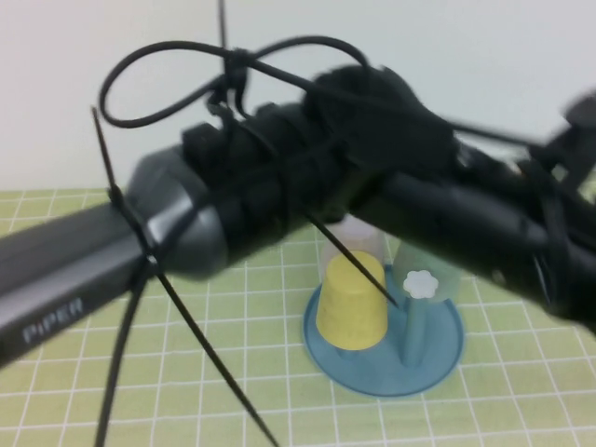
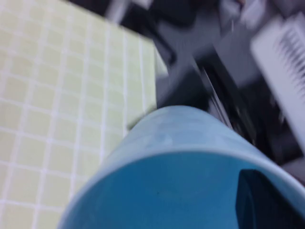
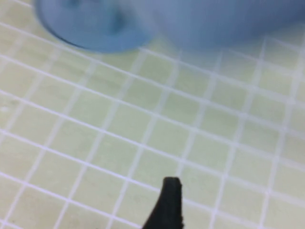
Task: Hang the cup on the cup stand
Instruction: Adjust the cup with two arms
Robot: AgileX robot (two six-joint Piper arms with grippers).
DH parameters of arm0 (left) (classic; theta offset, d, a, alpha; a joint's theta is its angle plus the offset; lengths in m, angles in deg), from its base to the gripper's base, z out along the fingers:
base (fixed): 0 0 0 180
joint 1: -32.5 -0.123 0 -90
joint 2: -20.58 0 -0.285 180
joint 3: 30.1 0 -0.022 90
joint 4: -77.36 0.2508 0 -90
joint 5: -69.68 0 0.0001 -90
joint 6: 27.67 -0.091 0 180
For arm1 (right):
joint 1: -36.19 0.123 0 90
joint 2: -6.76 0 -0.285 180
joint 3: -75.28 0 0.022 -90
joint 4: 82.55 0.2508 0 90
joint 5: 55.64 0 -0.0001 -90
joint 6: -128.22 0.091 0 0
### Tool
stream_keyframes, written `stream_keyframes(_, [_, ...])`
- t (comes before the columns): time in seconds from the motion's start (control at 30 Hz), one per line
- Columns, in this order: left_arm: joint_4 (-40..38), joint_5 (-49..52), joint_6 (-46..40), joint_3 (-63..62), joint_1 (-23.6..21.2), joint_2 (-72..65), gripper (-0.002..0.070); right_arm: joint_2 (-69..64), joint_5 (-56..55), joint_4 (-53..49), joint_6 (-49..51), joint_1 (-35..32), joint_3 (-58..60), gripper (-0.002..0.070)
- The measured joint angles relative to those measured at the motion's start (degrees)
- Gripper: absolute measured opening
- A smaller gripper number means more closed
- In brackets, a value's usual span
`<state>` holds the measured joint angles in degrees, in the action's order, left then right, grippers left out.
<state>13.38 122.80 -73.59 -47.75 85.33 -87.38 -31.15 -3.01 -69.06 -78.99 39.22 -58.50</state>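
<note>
One black arm crosses over the green gridded mat (image 1: 233,317) and fills much of the high view. The left arm (image 1: 140,242), marked PIPER and bound with black cable ties (image 1: 200,349), reaches in from the left edge of the bench. It reaches across the middle to the right edge.

One cup stand (image 1: 438,358) sits right of the bench's middle, toward the near edge – a round blue tray. On it stands one yellow cup (image 1: 352,303), mouth down, on the side nearer the left edge. Just beside that cup rises one teal peg (image 1: 413,333) topped by a single white flower knob (image 1: 421,284). One pale teal cup (image 1: 445,272) shows behind the knob, partly covered by the left arm. Any other pegs are hidden.

There is one sky-blue cup (image 2: 190,157), and it shows in both wrist views, very close and blurred, with its rim and inner wall filling the lower frame of the left one. The left gripper (image 2: 259,202) has it clamped: a dark finger (image 2: 257,191) lies against the inside of the wall, and the cup hangs above the mat, whose edge shows beyond it. From above the cup cannot be seen, so I cannot tell where it sits over the bench.

The right gripper (image 3: 169,210) hovers well above bare mat, near the rim of the stand. Whether it is apart or together cannot be told.
</note>
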Motion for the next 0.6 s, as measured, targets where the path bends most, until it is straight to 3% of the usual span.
stream_keyframes(0.17, [-10.65, -2.71, -1.19, 0.0, -6.0, -0.09, 0.0015, 2.34, 0.12, -8.63, 16.31, 0.0, 0.0, 0.0631])
stream_keyframes(0.3, [-18.23, -3.34, -3.67, 0.0, -9.29, -0.09, 0.0015, 6.0, -10.06, -12.88, 26.87, 0.0, 1.46, 0.0605])
stream_keyframes(0.43, [-22.34, -5.82, -4.33, 0.0, -10.25, -0.09, 0.0014, 10.45, -31.07, -12.43, 35.17, 0.0, 7.33, 0.0597])
stream_keyframes(0.6, [-25.05, -9.64, -4.6, 0.0, -10.25, -0.49, 0.0013, 13.31, -58.3, 1.52, 52.63, 0.0, 15.64, 0.0596])
